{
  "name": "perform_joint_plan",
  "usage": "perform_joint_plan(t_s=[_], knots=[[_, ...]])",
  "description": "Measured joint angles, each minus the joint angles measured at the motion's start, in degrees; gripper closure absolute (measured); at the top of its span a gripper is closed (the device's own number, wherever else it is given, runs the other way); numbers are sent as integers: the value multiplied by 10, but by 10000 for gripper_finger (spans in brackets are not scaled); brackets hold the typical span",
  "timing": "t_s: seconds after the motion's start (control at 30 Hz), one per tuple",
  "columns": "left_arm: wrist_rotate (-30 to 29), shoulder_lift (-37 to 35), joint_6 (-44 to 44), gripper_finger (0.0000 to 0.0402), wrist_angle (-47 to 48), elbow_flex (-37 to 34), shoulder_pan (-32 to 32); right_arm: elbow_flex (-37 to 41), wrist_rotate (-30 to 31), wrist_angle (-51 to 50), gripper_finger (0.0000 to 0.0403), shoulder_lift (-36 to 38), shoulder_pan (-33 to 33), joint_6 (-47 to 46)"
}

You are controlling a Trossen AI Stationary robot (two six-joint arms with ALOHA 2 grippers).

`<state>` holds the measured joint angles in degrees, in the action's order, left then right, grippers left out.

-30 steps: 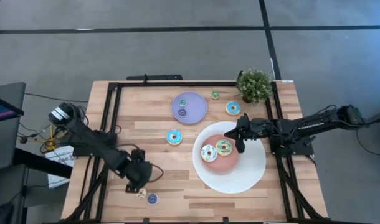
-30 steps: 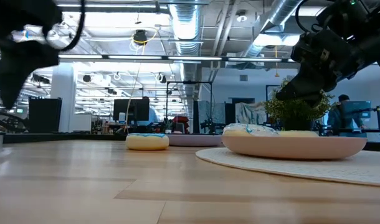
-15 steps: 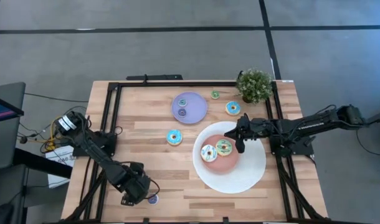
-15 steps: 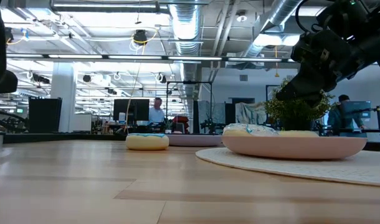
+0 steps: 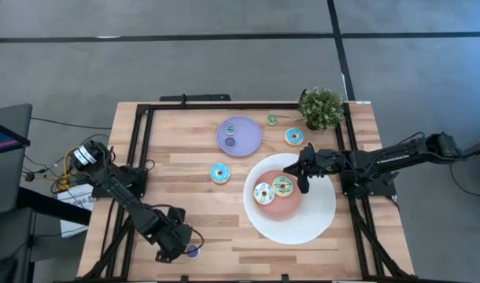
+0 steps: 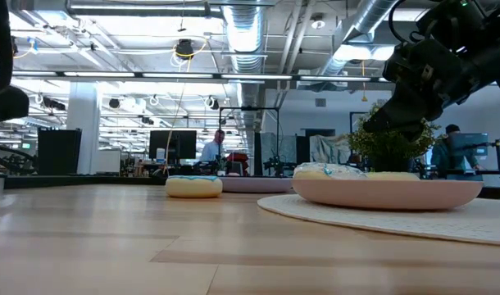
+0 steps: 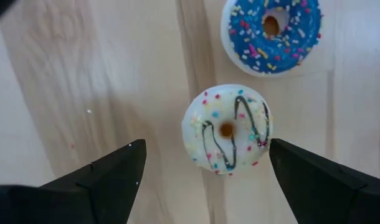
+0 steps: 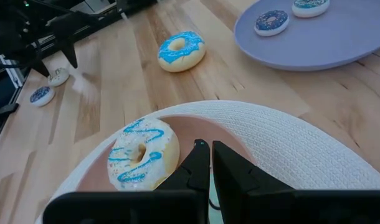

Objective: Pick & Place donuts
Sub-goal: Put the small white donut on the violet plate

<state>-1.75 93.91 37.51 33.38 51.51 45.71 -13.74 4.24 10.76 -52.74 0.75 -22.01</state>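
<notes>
Wooden table (image 5: 185, 204): pink plate on white mat (image 5: 319, 224), lavender plate (image 5: 248, 141), potted plant (image 5: 322, 108), scattered donuts (image 5: 219, 174).

a tiny white donut (image 7: 227, 129) with dark zigzag icing and coloured sprinkles lies beside a tiny dark-blue sprinkled donut (image 7: 271, 34) on pale wood; beyond them, a lavender plate (image 5: 239, 136) and a pink plate (image 5: 319, 220) on a white mat.
</notes>
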Motion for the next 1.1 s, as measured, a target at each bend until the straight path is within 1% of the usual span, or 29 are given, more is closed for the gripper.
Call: perform_joint_plan(t_s=[0.2, 0.37, 0.47, 0.67, 0.77, 0.87, 1.03, 1.1], knots=[[-22, 0, -29, 68, -10, 0, -1, 0, 0, 0, 393, 0, 0, 0], [-16, 0, -32, 68, -28, -2, -1, 0, 0, 0, 393, 0, 0, 0], [-9, 0, -33, 68, -51, -14, -1, 0, 0, 0, 393, 0, 0, 0], [-47, 0, -19, 68, -58, -32, -1, 0, 0, 0, 393, 0, 0, -2], [-50, 0, -25, 70, -59, -32, -1, 0, 0, 0, 393, 0, 0, -4], [-40, 0, -27, 89, -59, -32, -1, 0, 0, 0, 393, 0, 0, -4], [-34, 0, -26, 141, -59, -32, -1, 0, 0, 0, 393, 0, 0, -5], [-35, 0, -26, 156, -59, -32, -1, 0, 0, 0, 393, 0, 0, -5]])
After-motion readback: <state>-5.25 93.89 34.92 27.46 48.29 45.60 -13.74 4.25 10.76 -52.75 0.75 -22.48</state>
